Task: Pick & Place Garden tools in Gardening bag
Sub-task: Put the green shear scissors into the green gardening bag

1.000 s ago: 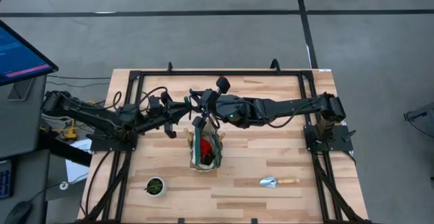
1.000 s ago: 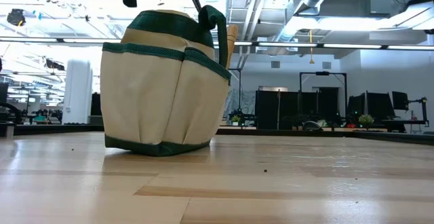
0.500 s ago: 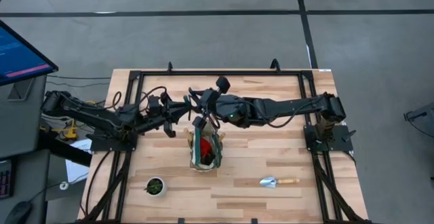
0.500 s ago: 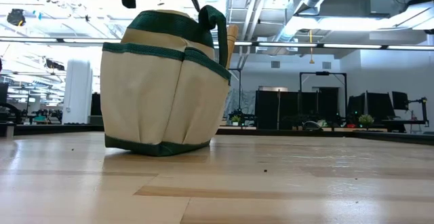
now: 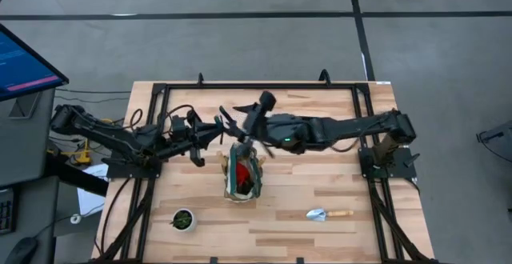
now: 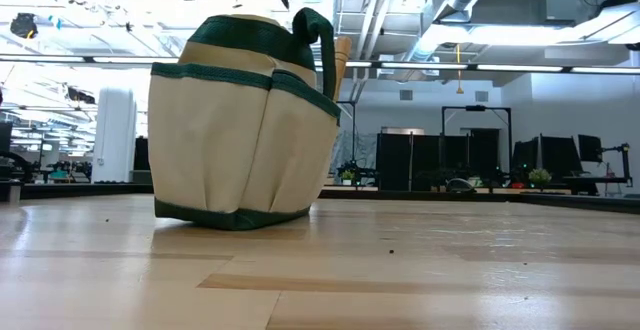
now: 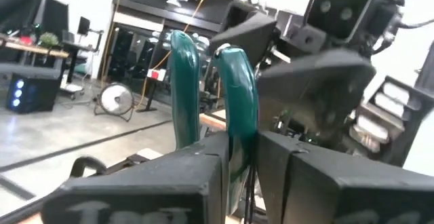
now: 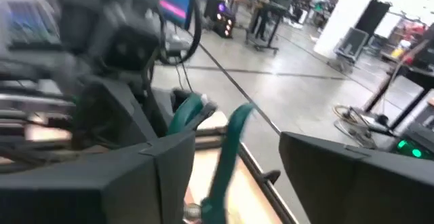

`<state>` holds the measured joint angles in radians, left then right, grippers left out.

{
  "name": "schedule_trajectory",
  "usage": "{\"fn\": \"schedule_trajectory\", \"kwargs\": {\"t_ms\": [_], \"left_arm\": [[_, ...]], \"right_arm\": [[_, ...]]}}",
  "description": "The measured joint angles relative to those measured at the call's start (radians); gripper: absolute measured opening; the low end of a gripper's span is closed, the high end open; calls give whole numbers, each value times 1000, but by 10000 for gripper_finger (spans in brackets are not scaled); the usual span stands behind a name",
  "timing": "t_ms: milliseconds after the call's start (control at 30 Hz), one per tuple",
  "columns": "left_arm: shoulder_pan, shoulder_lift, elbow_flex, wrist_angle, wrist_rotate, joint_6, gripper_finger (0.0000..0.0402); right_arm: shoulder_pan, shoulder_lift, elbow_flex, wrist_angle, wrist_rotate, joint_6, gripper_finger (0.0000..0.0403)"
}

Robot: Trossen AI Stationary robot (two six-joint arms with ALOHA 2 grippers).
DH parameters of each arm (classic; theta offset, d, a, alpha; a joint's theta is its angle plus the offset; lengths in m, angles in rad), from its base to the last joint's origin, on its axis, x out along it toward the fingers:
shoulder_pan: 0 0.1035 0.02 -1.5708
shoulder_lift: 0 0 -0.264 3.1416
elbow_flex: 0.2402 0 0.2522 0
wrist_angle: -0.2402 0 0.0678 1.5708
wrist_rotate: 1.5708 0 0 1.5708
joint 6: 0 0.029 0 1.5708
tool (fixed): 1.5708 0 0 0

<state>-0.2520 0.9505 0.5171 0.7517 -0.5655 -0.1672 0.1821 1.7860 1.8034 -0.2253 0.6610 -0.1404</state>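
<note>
gardening bag [image 5: 242, 176] stands upright mid-table while our left gripper [image 5: 218, 128] pinches the green-handled pruning shears and our right gripper [image 5: 240, 133] hangs open above.

Bag [image 5: 242, 176] upright mid-table; trowel [image 5: 328, 214] lying apart.

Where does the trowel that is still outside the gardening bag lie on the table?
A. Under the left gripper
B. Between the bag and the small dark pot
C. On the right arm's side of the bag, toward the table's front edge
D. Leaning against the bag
C: in the high view the trowel lies flat on the wood, apart from the gardening bag, on the right arm's side and nearer the front edge.
</note>
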Motion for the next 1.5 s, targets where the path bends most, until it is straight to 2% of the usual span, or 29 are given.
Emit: {"fn": "schedule_trajectory", "kwargs": {"t_ms": [133, 233, 367, 500, 800, 1067, 1300, 1400, 1500], "left_arm": [[-18, -29, 0, -5, 41, 4, 29], [-23, -55, 0, -4, 207, -8, 30], [-45, -73, 0, -2, 445, -103, 29], [-108, -56, 0, -18, 564, -155, 28], [-230, 73, 0, -38, 644, -148, 0], [-252, 138, -20, -54, 621, -50, 1], [-250, 109, -44, -301, 630, -200, 3], [-287, 109, -44, -313, 645, -205, 13], [-324, 113, -44, -325, 613, -215, 32]], "right_arm": [[20, -92, 2, -53, -30, 10, 224], [36, -154, 2, -127, -126, 70, 228], [75, -235, 2, -244, -245, 126, 222], [125, -284, 2, -355, -296, 164, 213], [256, -330, 1, -468, -301, 241, 195], [269, -294, 2, -480, -295, 425, 180], [310, -192, 0, -710, -295, 684, 159], [348, -163, 0, -739, -291, 744, 151], [382, -140, 0, -747, -264, 806, 145]]}}
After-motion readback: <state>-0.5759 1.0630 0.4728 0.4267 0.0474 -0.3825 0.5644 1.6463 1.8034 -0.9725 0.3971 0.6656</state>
